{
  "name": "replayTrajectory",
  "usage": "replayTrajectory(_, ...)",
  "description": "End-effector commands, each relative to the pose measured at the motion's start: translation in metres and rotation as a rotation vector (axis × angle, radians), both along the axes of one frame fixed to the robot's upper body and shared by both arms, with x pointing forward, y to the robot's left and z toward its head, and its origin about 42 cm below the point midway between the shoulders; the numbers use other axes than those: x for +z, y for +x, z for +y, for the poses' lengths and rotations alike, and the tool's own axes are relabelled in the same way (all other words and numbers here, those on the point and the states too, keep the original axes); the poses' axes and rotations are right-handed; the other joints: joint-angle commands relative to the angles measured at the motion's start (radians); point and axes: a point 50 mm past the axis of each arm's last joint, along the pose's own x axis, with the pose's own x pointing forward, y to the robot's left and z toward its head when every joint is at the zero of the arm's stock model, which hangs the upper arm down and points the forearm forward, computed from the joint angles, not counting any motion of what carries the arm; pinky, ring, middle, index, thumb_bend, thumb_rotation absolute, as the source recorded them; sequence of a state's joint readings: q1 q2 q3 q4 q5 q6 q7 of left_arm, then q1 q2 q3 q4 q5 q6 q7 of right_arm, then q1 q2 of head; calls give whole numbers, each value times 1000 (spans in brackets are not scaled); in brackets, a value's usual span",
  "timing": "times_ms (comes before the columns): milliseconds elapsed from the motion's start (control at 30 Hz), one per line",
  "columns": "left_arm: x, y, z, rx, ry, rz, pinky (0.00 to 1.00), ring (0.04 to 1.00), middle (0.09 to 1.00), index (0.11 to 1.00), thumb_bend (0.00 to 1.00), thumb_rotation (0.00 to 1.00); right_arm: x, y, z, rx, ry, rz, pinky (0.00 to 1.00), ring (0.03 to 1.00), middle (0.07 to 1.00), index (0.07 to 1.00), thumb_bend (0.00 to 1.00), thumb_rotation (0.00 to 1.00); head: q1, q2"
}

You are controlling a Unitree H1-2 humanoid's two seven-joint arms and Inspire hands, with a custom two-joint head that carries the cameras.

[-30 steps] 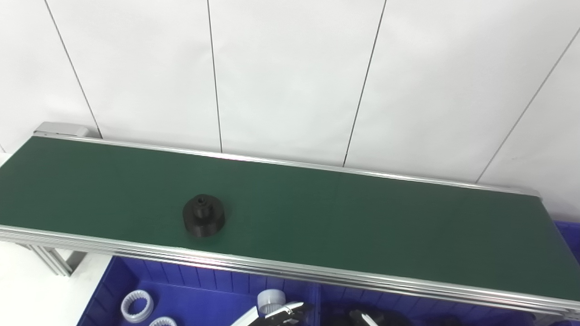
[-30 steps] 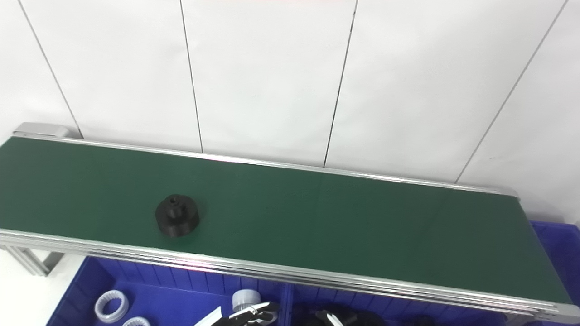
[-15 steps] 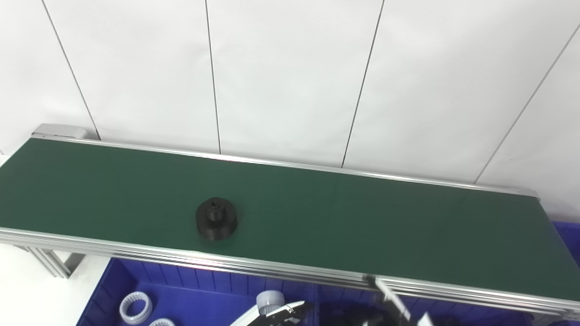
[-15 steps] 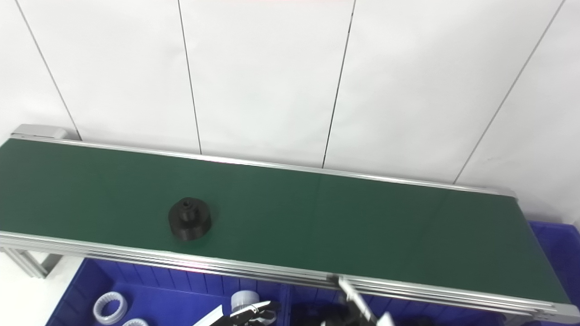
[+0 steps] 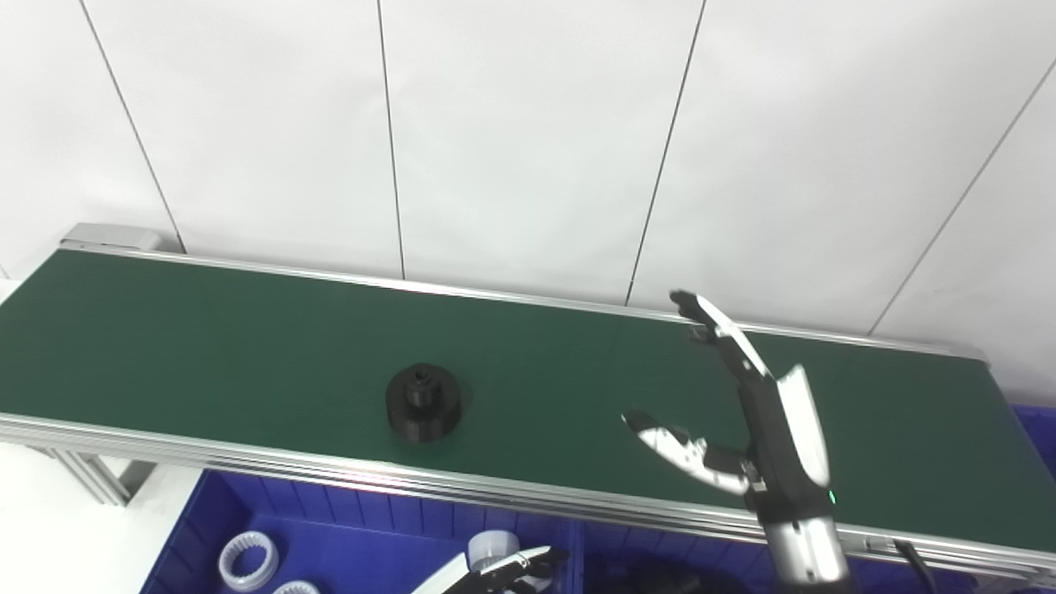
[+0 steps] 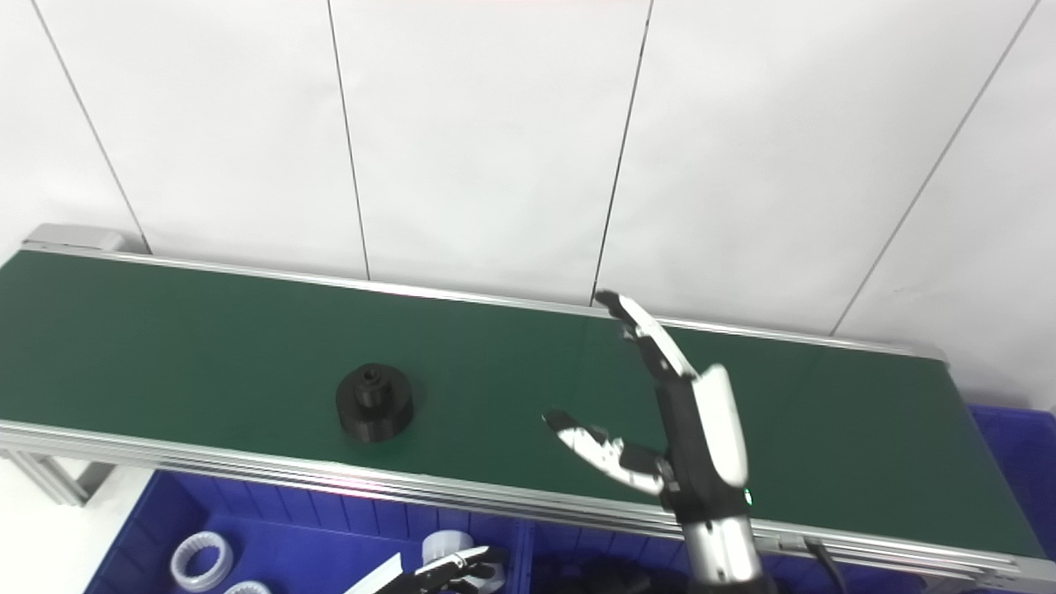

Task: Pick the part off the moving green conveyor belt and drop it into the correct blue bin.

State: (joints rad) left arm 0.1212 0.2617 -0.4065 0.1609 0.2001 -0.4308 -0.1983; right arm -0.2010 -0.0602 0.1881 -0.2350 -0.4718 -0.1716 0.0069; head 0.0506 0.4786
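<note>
Conveyor of dark green belting [image 5: 247,330] with silver aluminium rails runs left to right before a white panelled wall [image 5: 528,124].
Round black plastic part [image 5: 423,403] sits left of centre, near the front rail. Right hand [image 5: 763,429] hovers right of it, fingers apart, empty. Left hand [image 5: 511,569] sits low over the blue bin [image 5: 346,520] holding white toothed rings [image 5: 247,559]; its grip is unclear.

Factory-style sorting cell: green conveyor belt [image 5: 247,346], blue parts bins [image 5: 346,536], white panel wall [image 5: 528,140].
</note>
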Motion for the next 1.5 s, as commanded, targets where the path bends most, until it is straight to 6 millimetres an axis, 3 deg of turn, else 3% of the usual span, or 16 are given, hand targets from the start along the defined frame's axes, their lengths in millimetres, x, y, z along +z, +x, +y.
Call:
replayTrajectory(0, 10, 8, -3, -10, -35, -63, 802, 889, 942, 915, 470, 563, 24, 17, 15, 4, 27, -43, 754, 837, 872, 857, 708, 265, 4, 0)
replayTrajectory(333, 10, 9, -4, -22, -44, -55, 782, 888, 945, 919, 475, 531, 39, 68, 48, -44, -51, 26, 784, 857, 892, 873, 871, 308, -9, 4)
replayTrajectory(633, 13, 8, -2, -29, -44, -63, 800, 898, 947, 918, 463, 535, 24, 100, 79, -32, -124, 85, 771, 849, 901, 901, 963, 362, -15, 7)
replayTrajectory(933, 15, 6, -4, -31, -47, -71, 822, 908, 950, 918, 457, 552, -8, 120, 89, -34, -269, 192, 766, 897, 949, 966, 1000, 476, -18, 12)
replayTrajectory(1467, 13, -2, -7, -20, -66, -59, 817, 901, 935, 903, 461, 542, -84, 119, 67, -73, -422, 319, 955, 999, 1000, 1000, 1000, 509, -9, 19)
